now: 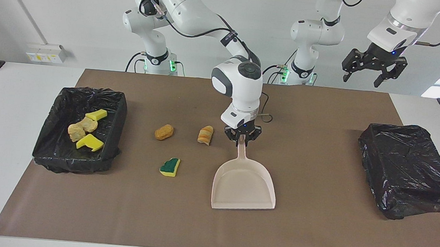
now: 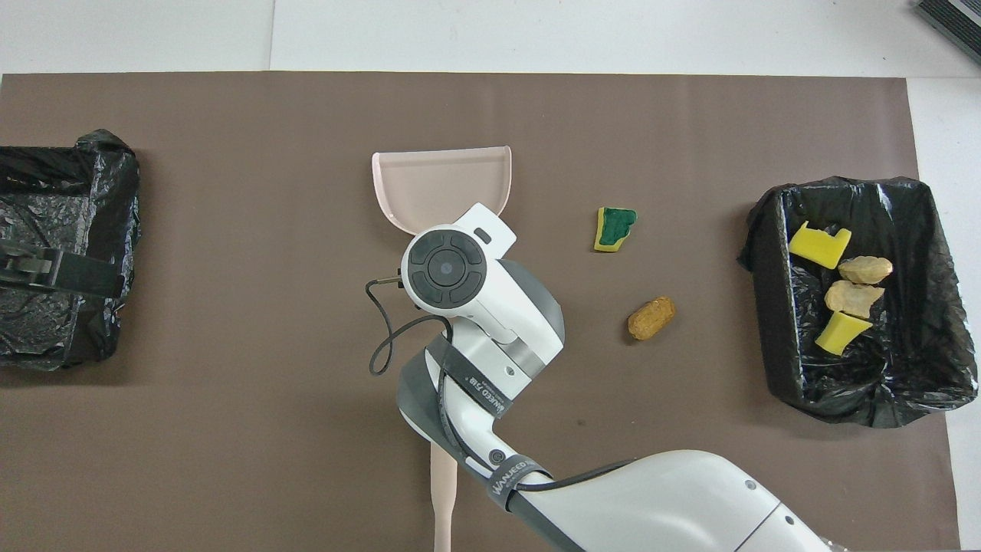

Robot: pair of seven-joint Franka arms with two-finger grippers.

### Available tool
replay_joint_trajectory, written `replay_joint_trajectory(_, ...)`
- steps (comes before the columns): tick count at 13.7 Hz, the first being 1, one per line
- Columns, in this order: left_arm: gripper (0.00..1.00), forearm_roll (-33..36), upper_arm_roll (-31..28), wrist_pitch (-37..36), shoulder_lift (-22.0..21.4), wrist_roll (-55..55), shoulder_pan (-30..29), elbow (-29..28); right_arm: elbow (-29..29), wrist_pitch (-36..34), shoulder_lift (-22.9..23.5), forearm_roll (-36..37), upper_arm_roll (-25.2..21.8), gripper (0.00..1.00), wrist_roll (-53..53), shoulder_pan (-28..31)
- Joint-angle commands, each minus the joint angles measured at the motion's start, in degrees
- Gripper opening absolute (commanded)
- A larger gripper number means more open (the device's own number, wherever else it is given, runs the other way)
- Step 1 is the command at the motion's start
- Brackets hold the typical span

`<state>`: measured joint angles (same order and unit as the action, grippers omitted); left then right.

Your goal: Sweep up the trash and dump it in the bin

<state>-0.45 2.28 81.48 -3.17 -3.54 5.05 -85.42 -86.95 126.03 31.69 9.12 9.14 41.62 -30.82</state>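
The right pincer [image 1: 242, 138] is opening at the dustpan [image 1: 244, 184] handle beside 3 loose scraps [image 1: 205, 134].

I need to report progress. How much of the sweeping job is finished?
Done: four scraps lie in the lined bin at the right arm's end. In hand: the right hand is at the dustpan handle. Left: the orange lump, striped lump and green-backed sponge on the mat. The left hand waits, open.

Four scraps [image 1: 85, 129] lay in the bin [image 1: 47, 153]. A green-backed sponge [image 1: 170, 167] lay at six o'clock of a tan lump [image 1: 164, 132]; a striped lump [image 1: 205, 134] lay at its three o'clock.
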Motion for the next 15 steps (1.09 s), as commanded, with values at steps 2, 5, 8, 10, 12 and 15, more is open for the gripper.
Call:
replay_joint_trajectory(2,1.00,1.3,-2.9,0.1,-0.3,-1.1,2.2,-0.3,0.7,-8.9,-3.2,-0.9,0.3,1.00,0.5,1.3)
replay_joint_trajectory(5,1.00,1.3,-4.3,-0.1,-0.5,-0.2,3.3,-0.5,-1.3,-16.4,-9.2,-8.0,0.3,1.00,-0.8,5.3)
replay_joint_trajectory(8,1.00,1.1,-4.2,1.0,-1.3,0.0,3.3,-1.8,-5.9,-18.6,-14.8,-15.0,0.3,1.00,-1.3,6.4)
replay_joint_trajectory(10,1.00,1.0,-3.3,3.3,-0.2,0.5,3.6,-2.0,-10.5,-18.4,-18.4,-15.4,0.4,1.00,1.5,3.9)
replay_joint_trajectory(12,1.00,1.0,-0.7,7.3,0.8,3.4,3.9,-4.9,-15.4,-16.9,-21.6,-15.4,0.5,1.00,5.3,1.8)
replay_joint_trajectory(15,1.00,1.0,4.8,16.7,2.5,12.2,3.9,-10.5,-25.2,-12.6,-27.4,-16.2,0.6,1.00,5.8,-1.6)
